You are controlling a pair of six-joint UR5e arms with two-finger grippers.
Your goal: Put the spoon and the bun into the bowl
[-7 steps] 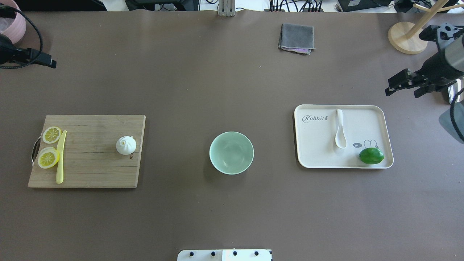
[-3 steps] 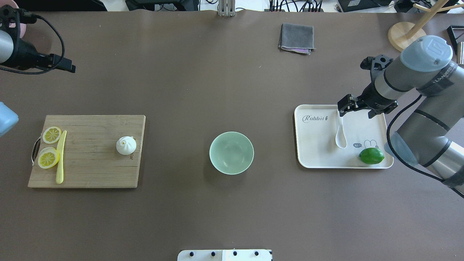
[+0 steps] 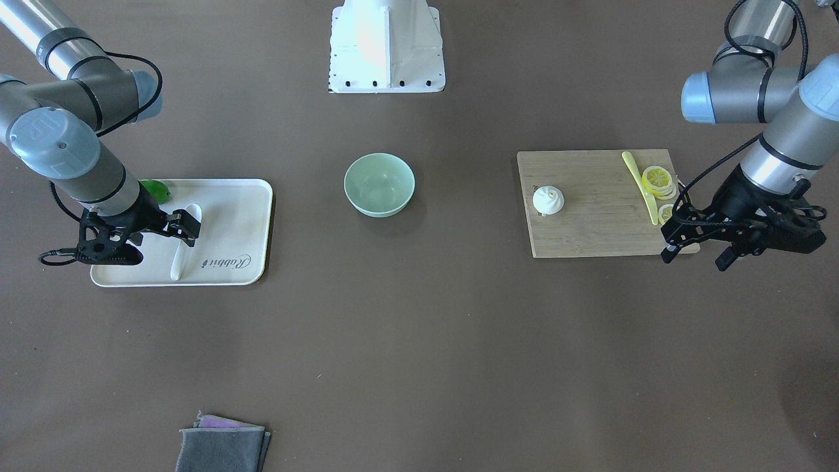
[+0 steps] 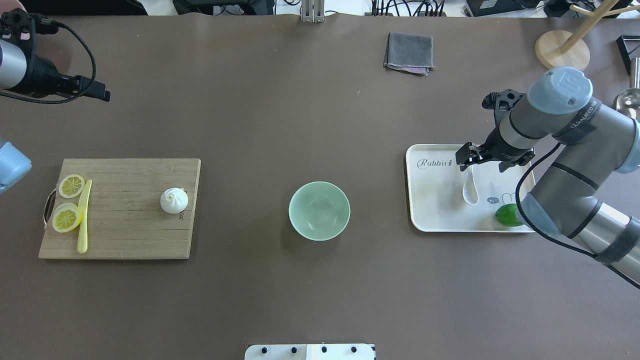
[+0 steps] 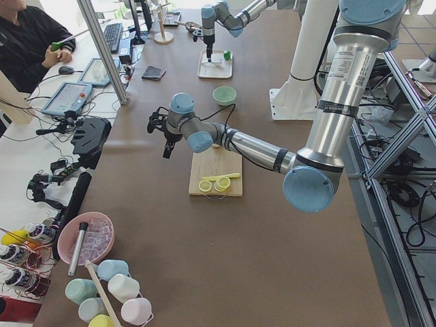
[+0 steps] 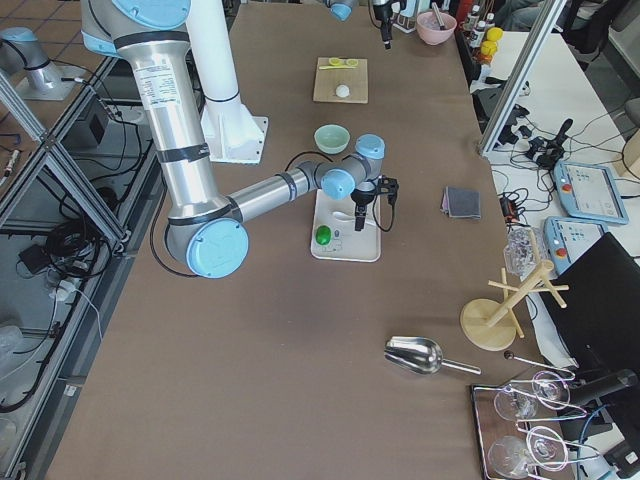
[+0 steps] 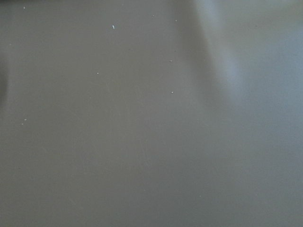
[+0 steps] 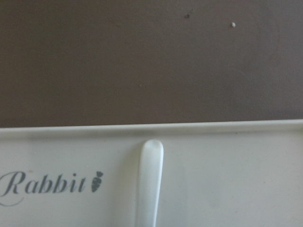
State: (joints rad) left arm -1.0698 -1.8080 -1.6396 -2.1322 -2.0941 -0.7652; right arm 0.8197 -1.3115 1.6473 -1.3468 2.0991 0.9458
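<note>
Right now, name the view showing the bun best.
Overhead exterior: the bun sits unobstructed on the cutting board, pleats visible. Front-facing is nearly as good. Exterior right: a distant white speck. Exterior left: apparently behind the left arm. Wrist cameras miss it.

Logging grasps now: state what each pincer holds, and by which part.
Nothing is held. The right pincer hangs open by the spoon, which lies on the tray; the left pincer is open and empty.

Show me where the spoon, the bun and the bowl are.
spoon (image 4: 470, 192): overhead view, on its scoop.
bun (image 4: 174, 201): overhead view, on its pleated top.
bowl (image 4: 319, 212): overhead view, on its bare inside.
</note>
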